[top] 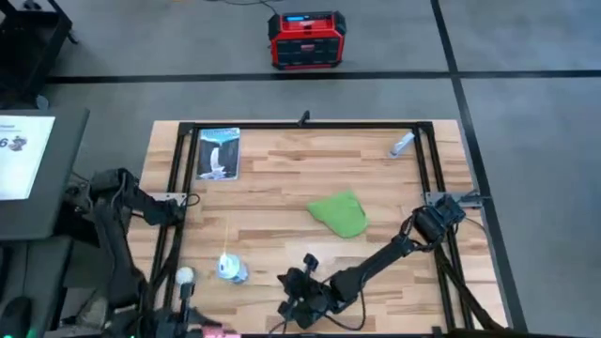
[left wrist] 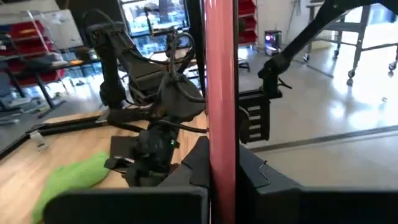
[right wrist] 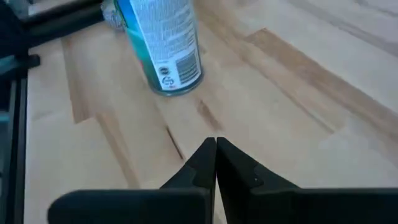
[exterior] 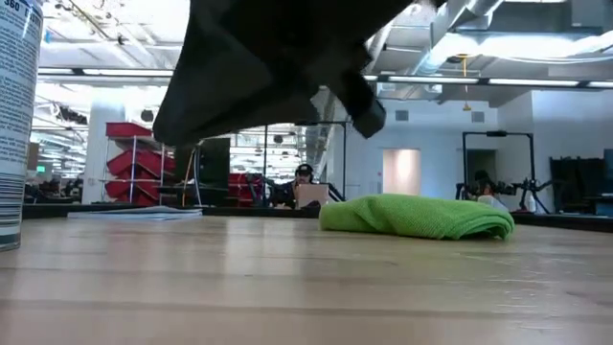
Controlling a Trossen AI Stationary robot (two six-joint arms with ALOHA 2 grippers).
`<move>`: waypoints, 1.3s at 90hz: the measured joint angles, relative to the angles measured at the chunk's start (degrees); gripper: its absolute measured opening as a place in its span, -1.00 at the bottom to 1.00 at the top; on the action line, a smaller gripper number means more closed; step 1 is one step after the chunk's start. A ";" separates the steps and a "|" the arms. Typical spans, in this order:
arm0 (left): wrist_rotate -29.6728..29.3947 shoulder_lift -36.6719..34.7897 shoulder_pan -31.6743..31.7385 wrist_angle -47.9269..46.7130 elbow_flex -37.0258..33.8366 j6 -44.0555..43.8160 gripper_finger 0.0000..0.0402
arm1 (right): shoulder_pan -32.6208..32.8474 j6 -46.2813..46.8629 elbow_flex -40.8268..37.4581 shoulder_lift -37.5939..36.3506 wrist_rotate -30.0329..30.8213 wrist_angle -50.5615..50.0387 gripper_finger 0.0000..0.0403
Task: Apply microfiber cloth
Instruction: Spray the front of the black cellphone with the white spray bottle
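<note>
Right claw [right wrist: 216, 146] closed to a point with nothing in it, low over bare planks near the counter's [top: 272, 178] front edge, roughly six o'clock in the overhead view. Soft bright green microfiber cloth [top: 340, 213], irregular and rounded, bunched into a low folded mound just right of centre; from the right claw, at about one o'clock, near but apart. Long axis running from upper left to lower right. Right arm clearly the nearer; left claw [left wrist: 222, 168] parked at the counter's front edge, near the front-left corner, at about seven o'clock, clamped on a smooth upright pink-red bar [left wrist: 220, 93]. White-and-teal cylindrical spray can [right wrist: 163, 43] upright just ahead of the right claw, away from the cloth. Pale wooden planks, smooth; cloth plush, likely to crumple under a pinch.
</note>
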 joint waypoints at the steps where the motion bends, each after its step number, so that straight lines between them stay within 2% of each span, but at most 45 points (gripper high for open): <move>1: -0.46 0.31 -0.07 0.30 0.32 -0.07 -0.99 | 0.06 0.14 0.00 0.00 0.24 0.01 -1.00; 4: -4.79 1.39 -0.43 2.72 1.95 -1.48 -0.99 | 0.51 0.77 0.00 0.00 0.60 -0.03 -1.00; 8: -4.34 2.80 -0.92 2.92 2.32 -2.95 -0.99 | 1.07 1.63 0.00 0.00 1.15 -0.10 -1.00; 13: -7.09 4.16 -1.09 0.62 2.27 -3.65 -0.99 | 1.49 2.90 0.02 0.00 1.54 -0.35 -1.00; 31: -7.27 4.76 -1.12 -2.26 2.77 -3.11 -0.99 | 2.98 6.02 0.00 0.00 2.51 -0.74 -1.00; 39: -7.88 2.57 -1.04 -7.89 2.68 -4.09 -0.99 | 3.36 6.01 0.00 0.00 2.55 0.69 -1.00; 46: -7.94 -1.09 -0.74 -14.82 2.66 -8.54 -0.99 | 3.36 6.00 0.00 0.00 2.73 1.86 -1.00; 54: -5.37 -5.16 -0.47 -19.25 2.85 -11.97 -0.99 | 3.37 6.46 0.00 0.00 2.93 1.90 -1.00; 65: -1.40 -8.81 0.93 -23.92 2.74 -10.65 -0.99 | 3.37 6.88 0.00 0.00 3.36 2.68 -1.00; 73: -1.42 -10.93 1.97 -29.10 2.70 -12.30 -0.99 | 3.35 6.90 0.00 0.00 3.45 3.03 -1.00; 83: -1.43 -12.79 2.49 -39.13 2.69 -20.16 -0.99 | 3.31 6.90 0.00 0.00 3.45 3.40 -1.00; 101: -2.51 -14.68 2.19 -58.57 0.76 -42.28 -0.99 | 2.76 3.50 0.00 0.00 3.71 6.35 -1.00; 110: -3.54 -15.44 1.21 -63.44 -2.63 -52.51 -0.99 | 1.93 -0.55 0.00 0.00 3.45 9.68 -1.00; 117: -3.60 -15.86 0.62 -65.48 -5.60 -58.57 -0.99 | 0.93 -4.48 0.00 0.00 0.14 14.04 -1.00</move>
